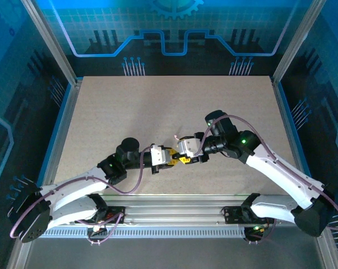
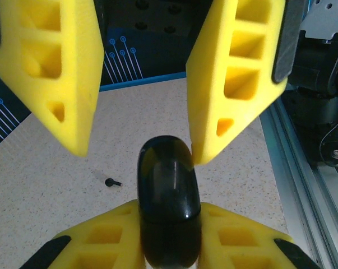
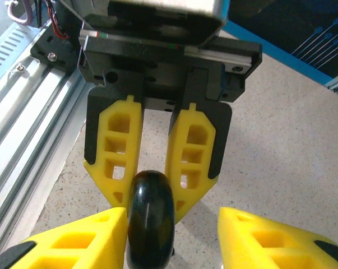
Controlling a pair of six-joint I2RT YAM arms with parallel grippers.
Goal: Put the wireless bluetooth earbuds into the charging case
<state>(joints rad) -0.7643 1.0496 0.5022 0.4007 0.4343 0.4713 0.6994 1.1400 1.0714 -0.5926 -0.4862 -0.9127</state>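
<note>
Holds black case (image 2: pixel 167 185) pinched in left gripper (image 3: pixel 151 193) high above the table, right gripper (image 3: pixel 173 216) spread wide around it. Could drop glossy case if released early; could scatter tiny earbud (image 2: pixel 112 182) nearby.

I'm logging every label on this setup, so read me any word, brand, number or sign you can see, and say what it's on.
No text can be read here.
black case, held in the left gripper: glossy, no print visible.
yellow fingers of the right gripper: no marks.
blue backdrop: circuit lines and a gear outline, no letters.
</note>
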